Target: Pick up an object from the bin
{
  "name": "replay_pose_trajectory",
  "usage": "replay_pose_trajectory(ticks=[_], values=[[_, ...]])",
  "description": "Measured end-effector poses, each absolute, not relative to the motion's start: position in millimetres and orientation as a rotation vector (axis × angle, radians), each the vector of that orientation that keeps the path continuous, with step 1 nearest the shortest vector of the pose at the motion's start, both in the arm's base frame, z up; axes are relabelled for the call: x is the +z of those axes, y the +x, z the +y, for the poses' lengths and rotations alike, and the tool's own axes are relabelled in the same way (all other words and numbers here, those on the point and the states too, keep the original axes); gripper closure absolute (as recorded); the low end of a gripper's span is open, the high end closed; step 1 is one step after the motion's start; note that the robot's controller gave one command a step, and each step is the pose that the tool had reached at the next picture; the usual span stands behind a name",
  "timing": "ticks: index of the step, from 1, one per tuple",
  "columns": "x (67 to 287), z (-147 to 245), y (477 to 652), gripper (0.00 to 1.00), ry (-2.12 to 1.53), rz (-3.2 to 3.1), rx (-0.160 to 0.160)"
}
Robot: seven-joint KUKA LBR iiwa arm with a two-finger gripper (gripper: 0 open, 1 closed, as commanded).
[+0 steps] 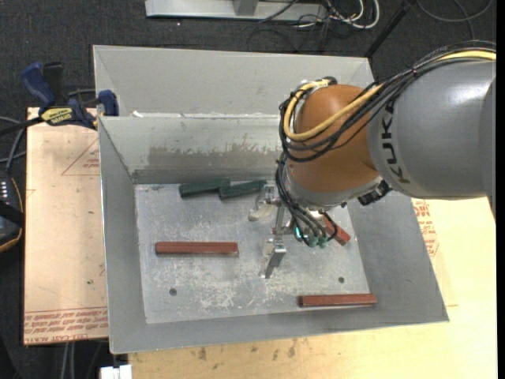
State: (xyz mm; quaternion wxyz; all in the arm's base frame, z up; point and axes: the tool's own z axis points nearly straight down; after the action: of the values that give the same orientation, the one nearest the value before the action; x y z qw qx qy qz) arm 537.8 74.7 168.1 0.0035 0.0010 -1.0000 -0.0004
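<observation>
The arm point(442, 129) is in from the right, its orange wrist cover point(331, 144) hanging over the middle of the bin point(118, 212), and the gripper point(267, 235) sits low over the floor. The fingers point(274, 260) look spread, one silvery tip toward the back and one toward the front, with nothing between them but bare grey metal. So no catch: this reads as the approach step, with the grasp itself not yet made.

What's on offer? A red-brown bar point(196, 249) lies flat on the left of the floor, its right end near the front fingertip but apart from it. Two dark green sticks point(221, 188) lie end to end along the back wall, the right one's tip near the rear fingertip. A second red-brown bar point(337, 300) rests at the front right, well apart from the gripper. A small red end point(341, 236) pokes out under the wrist; I cannot tell whether it is a loose thing or part of the robot.

By my reckoning the left bar is the likeliest target. The next move calls for a shift to the left so the spread fingers straddle the bar across its narrow width, then a drop to the floor and a squeeze. It is thin and flat, so the tips need to get right down beside it.
</observation>
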Motion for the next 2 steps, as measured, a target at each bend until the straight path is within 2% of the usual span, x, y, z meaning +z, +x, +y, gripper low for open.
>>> replay_pose_trajectory(ticks=[1,2], values=[[171.4,74.3,539.6,0.0,0.0,-3.141,-0.002],[77.6,116.4,554.6,1.0,-0.147,-3.149,-0.008]])
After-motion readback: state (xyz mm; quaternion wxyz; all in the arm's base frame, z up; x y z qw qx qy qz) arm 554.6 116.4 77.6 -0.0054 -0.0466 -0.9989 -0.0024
